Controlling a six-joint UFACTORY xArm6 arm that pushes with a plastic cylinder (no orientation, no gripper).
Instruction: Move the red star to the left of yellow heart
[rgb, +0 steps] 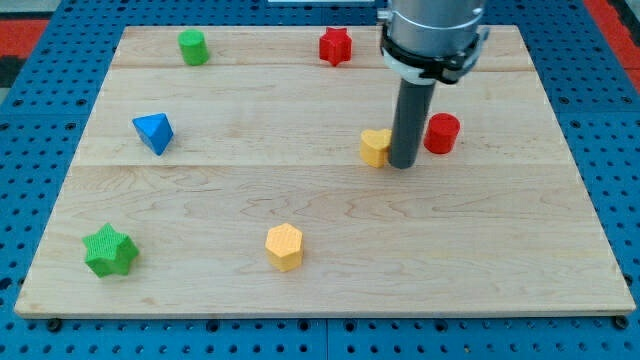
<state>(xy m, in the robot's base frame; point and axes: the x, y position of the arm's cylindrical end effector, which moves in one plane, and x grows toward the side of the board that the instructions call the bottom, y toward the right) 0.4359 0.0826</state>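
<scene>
The red star sits near the view's top edge of the wooden board, a little right of centre. The yellow heart lies right of the board's middle, partly hidden by my rod. My tip rests on the board right against the heart's right side, between it and a red cylinder. The red star is well above the tip, toward the view's top and left, apart from it.
A green cylinder stands at the top left. A blue triangular block lies at the left. A green star sits at the bottom left. A yellow hexagon lies at the bottom centre. The board lies on a blue pegboard.
</scene>
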